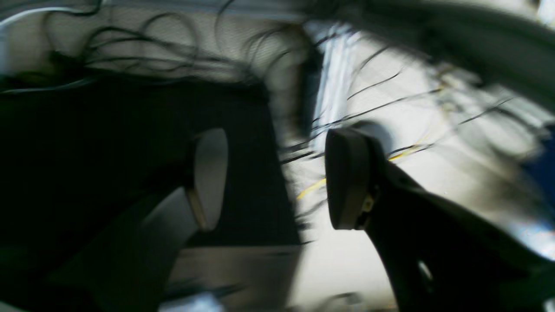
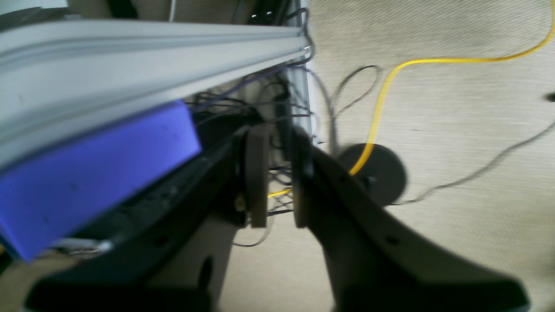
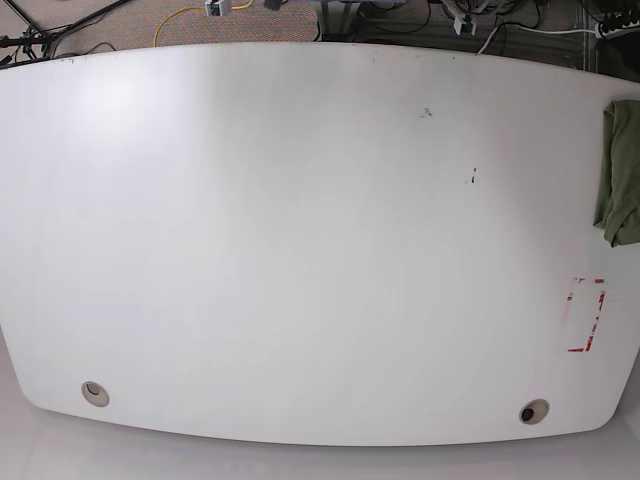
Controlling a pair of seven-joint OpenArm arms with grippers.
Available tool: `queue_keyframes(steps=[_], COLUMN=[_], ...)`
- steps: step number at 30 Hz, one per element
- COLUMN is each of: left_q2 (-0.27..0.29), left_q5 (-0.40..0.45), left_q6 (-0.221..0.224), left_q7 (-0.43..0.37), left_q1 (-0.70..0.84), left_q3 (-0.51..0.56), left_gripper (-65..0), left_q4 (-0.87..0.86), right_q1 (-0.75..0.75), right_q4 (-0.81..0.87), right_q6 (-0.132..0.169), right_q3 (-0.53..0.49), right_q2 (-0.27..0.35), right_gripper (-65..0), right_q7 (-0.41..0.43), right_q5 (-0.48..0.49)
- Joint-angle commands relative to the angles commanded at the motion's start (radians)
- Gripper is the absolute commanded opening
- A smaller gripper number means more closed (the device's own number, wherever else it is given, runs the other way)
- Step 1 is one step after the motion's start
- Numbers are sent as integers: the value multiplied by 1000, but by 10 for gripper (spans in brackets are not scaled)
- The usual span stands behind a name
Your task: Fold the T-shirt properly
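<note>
The olive-green T-shirt lies bunched at the right edge of the white table, partly cut off by the base view's border. Neither arm appears in the base view. In the blurred left wrist view my left gripper is open wide, with nothing between its pads, over floor and cables. In the right wrist view my right gripper holds nothing; its pads stand parallel with a narrow gap, below table level beside the table frame. The shirt is not visible in either wrist view.
A red tape outline marks the table near its right edge. Cable holes sit at the front left and front right. A yellow cable, dark cables, a grey rail and a blue panel surround the right gripper.
</note>
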State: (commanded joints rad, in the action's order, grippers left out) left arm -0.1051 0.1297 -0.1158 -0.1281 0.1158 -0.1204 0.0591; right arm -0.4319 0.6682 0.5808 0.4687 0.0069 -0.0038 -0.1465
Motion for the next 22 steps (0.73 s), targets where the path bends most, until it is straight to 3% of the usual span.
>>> queue_keyframes(steps=[4,13,18,22], left_q2=[0,2,3,5], left_q5=[9,8,8,8], left_q6=[35,43,43,43], left_q7=[0,94,100,98], left_q1=[-40,-57,-54,-52], left_q3=[0,26,34,35], left_gripper=[-325,-325,-325,-324], left_q4=[-55,-18,-2,-2], right_q1=[37,87,87,94], right_q4=[-58,-147,-150,-152], right_q6=[-64,-104,-170,-190], right_q3=[-2,-92,-133,-146], right_q2=[9,12,12,8], right_gripper=[-556,-556,-556,-556], right_q7=[0,0,2,3], right_q5=[-2,2,8,8])
